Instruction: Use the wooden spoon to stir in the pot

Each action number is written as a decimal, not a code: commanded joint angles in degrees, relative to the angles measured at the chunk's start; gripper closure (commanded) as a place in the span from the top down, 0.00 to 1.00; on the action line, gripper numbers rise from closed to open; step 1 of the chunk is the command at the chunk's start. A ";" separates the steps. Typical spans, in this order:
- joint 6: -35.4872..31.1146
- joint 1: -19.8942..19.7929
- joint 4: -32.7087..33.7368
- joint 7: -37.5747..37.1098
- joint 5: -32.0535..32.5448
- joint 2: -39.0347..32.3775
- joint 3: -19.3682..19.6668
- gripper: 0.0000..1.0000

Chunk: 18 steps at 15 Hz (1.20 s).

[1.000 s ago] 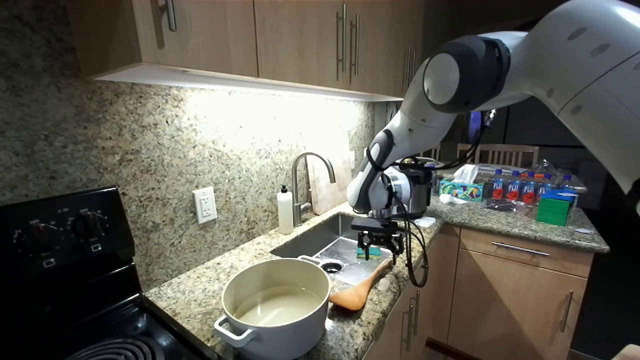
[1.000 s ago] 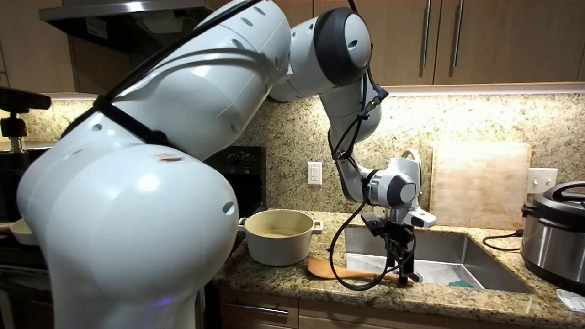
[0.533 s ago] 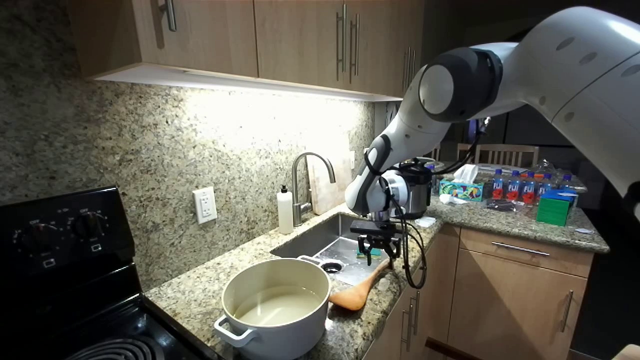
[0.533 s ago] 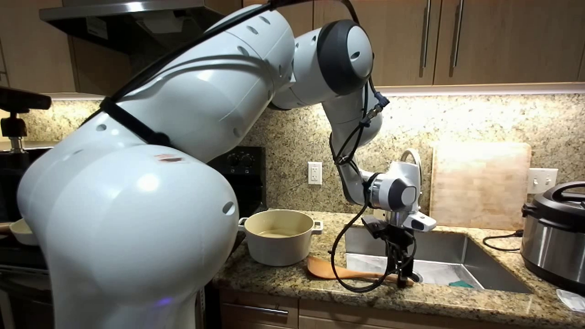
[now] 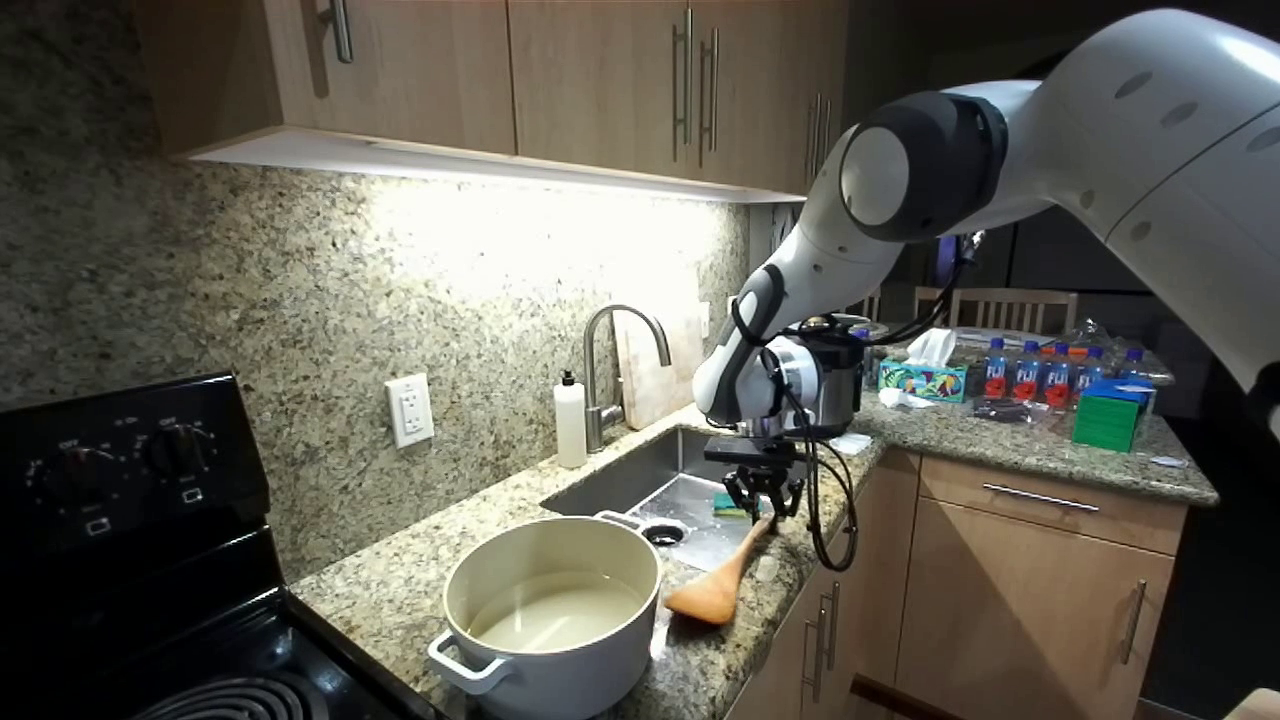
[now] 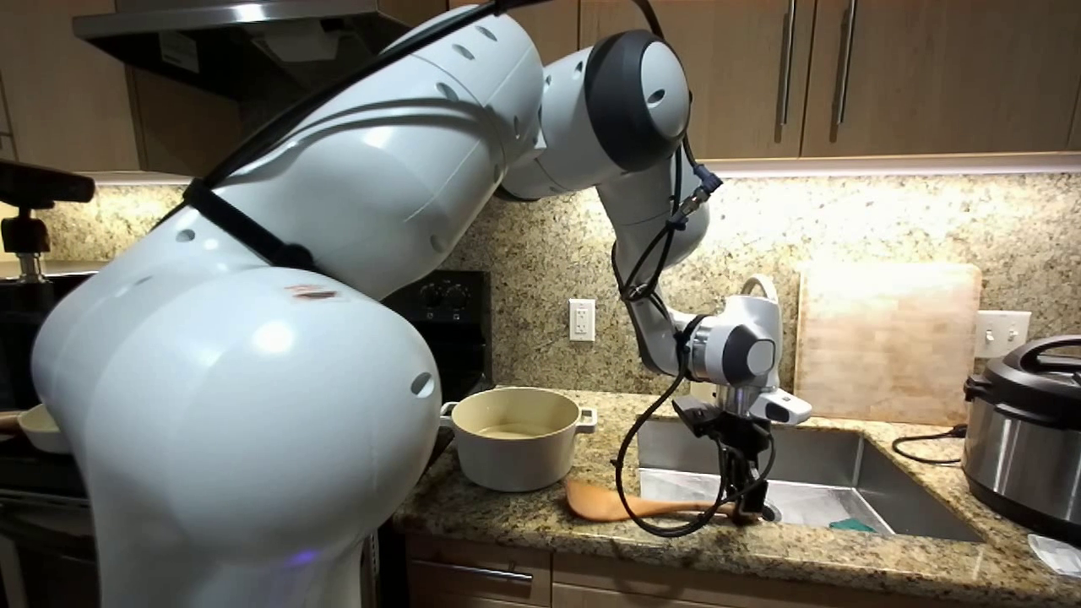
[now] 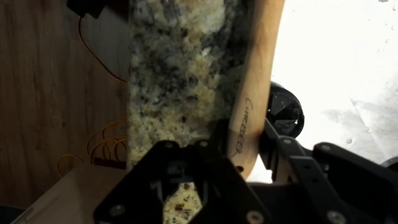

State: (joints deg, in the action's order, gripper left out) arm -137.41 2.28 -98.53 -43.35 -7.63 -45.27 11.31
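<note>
The wooden spoon (image 5: 708, 597) lies along the counter's sink edge, its bowl beside the pot and its handle reaching away from it. In the wrist view the dark fingers of my gripper (image 7: 244, 133) close on both sides of the spoon's handle (image 7: 262, 56) near its holed end. From outside, the gripper (image 5: 768, 515) points down, low over the counter, at the handle tip; in an exterior view the gripper (image 6: 747, 509) hides that tip. The cream-white pot (image 5: 600, 672) stands upright on the counter, with what looks like clear liquid inside. The pot (image 6: 515, 463) is left of the spoon there.
The steel sink (image 5: 612, 497) opens beside the spoon, with a green sponge (image 5: 728, 505) in it. A tall faucet (image 5: 590, 370) and a soap bottle (image 5: 570, 422) stand behind. A black stove (image 5: 250, 640) adjoins the pot's side; a steel cooker (image 6: 1026, 447) sits past the sink.
My gripper came down slightly, and its fingers have closed from wide apart onto the handle's end. The spoon has turned a little, its bowl shifting slightly on the counter. The pot stays put.
</note>
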 commanded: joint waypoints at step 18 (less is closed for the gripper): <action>-0.31 1.47 -15.00 6.50 6.47 16.75 -0.51 0.09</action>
State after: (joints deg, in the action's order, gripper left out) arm -138.08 4.61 -106.98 -41.52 -2.06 -35.81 12.48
